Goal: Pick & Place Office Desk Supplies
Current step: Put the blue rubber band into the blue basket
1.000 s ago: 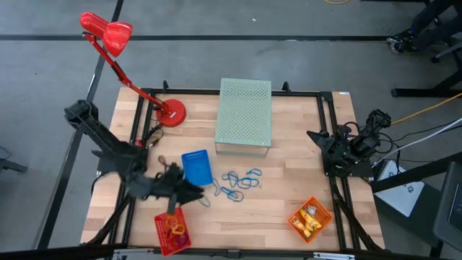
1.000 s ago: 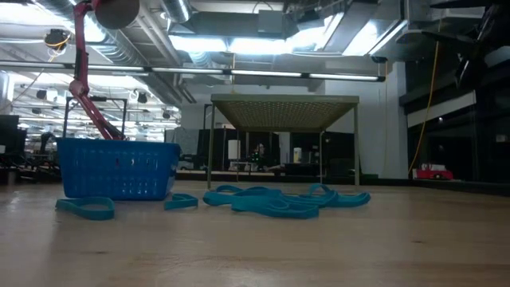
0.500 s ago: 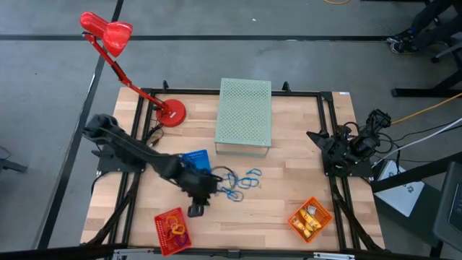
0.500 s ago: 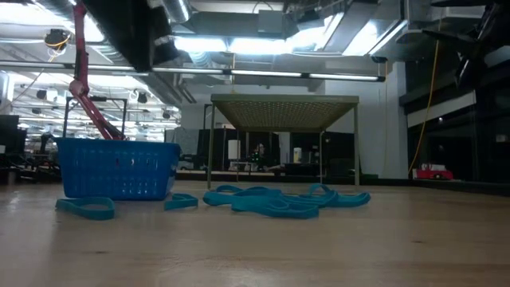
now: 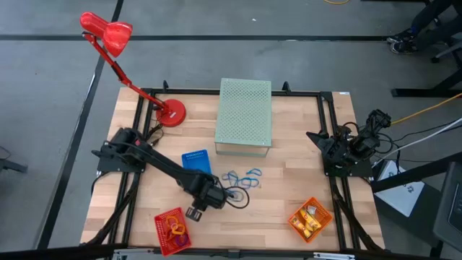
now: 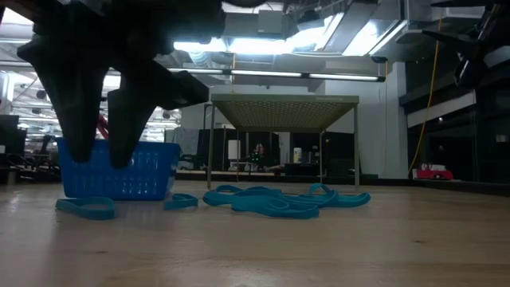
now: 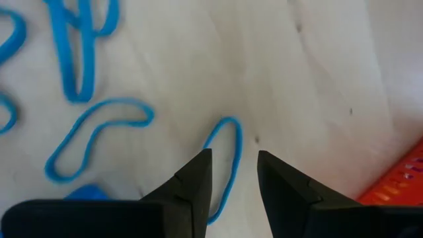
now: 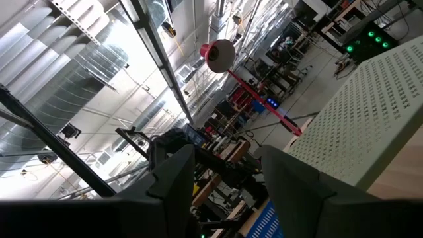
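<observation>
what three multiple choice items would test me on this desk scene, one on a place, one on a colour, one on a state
1. Where is the left gripper?
A. over the wood beside the blue loops
B. above the pale green box
C. inside the orange basket

2. What colour are the loose loops in the middle of the table?
A. red
B. blue
C. yellow

3. What is the state of the left gripper?
A. shut on a loop
B. open, holding nothing
C. shut on a basket

Answers:
1 A: the high view shows the left gripper by the blue loops, away from the pale green box and the orange basket.
2 B: the loops are blue in every view.
3 B: the left wrist view shows a gap between the fingers, several blue loops lying on the wood beyond.
</observation>
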`<state>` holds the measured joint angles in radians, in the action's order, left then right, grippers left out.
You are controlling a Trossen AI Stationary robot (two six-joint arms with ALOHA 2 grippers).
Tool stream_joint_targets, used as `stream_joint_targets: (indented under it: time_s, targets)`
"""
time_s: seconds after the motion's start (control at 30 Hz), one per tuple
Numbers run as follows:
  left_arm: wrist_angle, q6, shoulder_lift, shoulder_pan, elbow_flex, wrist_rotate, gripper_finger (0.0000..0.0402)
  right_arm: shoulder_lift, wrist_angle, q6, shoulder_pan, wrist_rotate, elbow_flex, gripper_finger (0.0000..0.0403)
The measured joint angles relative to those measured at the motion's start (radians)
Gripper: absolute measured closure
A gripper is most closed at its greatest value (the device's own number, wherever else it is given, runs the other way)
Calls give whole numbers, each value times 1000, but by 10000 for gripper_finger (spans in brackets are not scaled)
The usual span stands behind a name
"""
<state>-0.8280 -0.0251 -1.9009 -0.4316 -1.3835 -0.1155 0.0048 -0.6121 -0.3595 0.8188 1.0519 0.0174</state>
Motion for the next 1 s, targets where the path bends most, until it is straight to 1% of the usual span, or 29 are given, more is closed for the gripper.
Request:
stream_joint_targets:
  time_s: [0.1,0.4,0.7,0.87,1.0]
  targets:
    - [1,23,-25,-9,0,-1,288,0,0,0,0,-5,0,224]
    - [14,21,-62,-13,1,-11,292,0,24,-4,0,-24,0,224]
    - [24,-21,-96,-20,-2,-21,298,0,83,-78,0,-24,0,224]
    - [25,-56,-123,-32,-5,-30,321,0,100,-100,0,-23,0,225]
    - [27,-78,-125,-40,-4,2,357,0,101,-101,0,-23,0,225]
